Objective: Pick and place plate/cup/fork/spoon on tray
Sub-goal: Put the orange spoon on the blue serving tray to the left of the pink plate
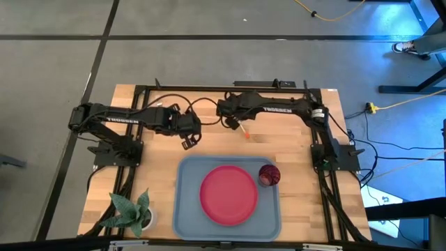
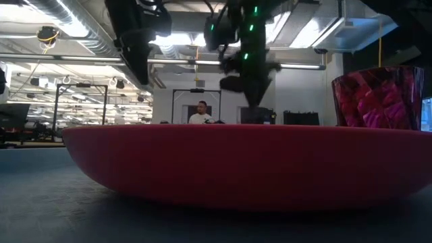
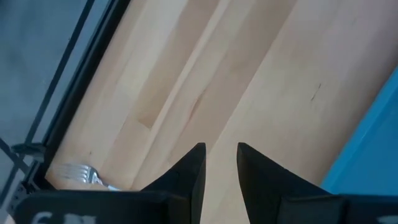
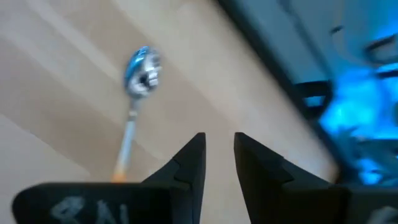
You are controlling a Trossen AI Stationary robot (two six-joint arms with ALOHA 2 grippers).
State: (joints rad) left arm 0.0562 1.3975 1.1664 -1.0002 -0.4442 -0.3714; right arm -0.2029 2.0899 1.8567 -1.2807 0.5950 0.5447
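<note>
Silver spoon (image 4: pixel 142 68) clearly visible only wrist-side

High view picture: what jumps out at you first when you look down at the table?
The big pinkish-red plate in the middle of the grey-blue tray grabs the eye. A dark red cup sits beside it on the tray. A leafy green plant stands on the wooden table left of the tray.

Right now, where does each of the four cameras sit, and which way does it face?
High view: overhead, straight down on both arms, grey-blue rectangular plastic tray, round pinkish-red plastic plate.
Low view: tray level, facing the room; plate, small dark red cup, arms overhead.
Left wrist view: left gripper over wood, silver-tined fork.
Right wrist view: right gripper, silver-bowled spoon.
Shared: plate and cup in high and low views.
</note>
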